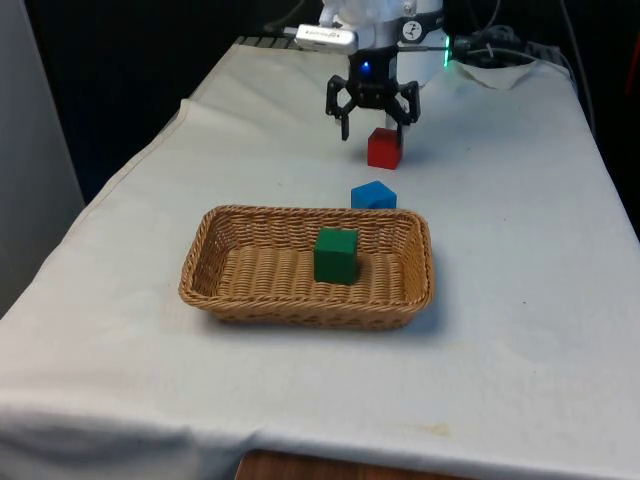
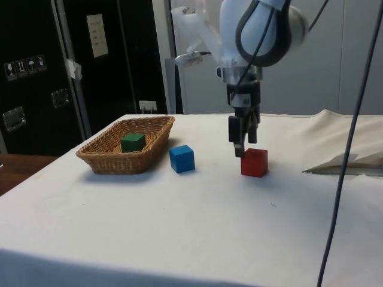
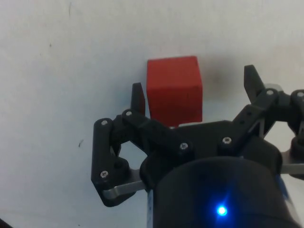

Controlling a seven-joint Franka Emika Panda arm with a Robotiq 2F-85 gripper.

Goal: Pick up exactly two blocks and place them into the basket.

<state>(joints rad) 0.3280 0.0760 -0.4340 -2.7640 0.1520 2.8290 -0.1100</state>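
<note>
So I count three blocks total: one green block, one blue block, one red block. Just one wicker basket, and one gripper too.

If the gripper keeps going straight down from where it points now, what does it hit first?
Probably the red block: the open gripper points down with the block between its fingers, slightly off-centre, so one finger might clip it.

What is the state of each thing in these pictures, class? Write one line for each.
green block: lying inside the basket.
basket: upright on the cloth, holding one block.
blue block: on the cloth beside the basket, untouched.
red block: on the cloth, not gripped.
gripper: open, empty, poised by the red block.
</note>
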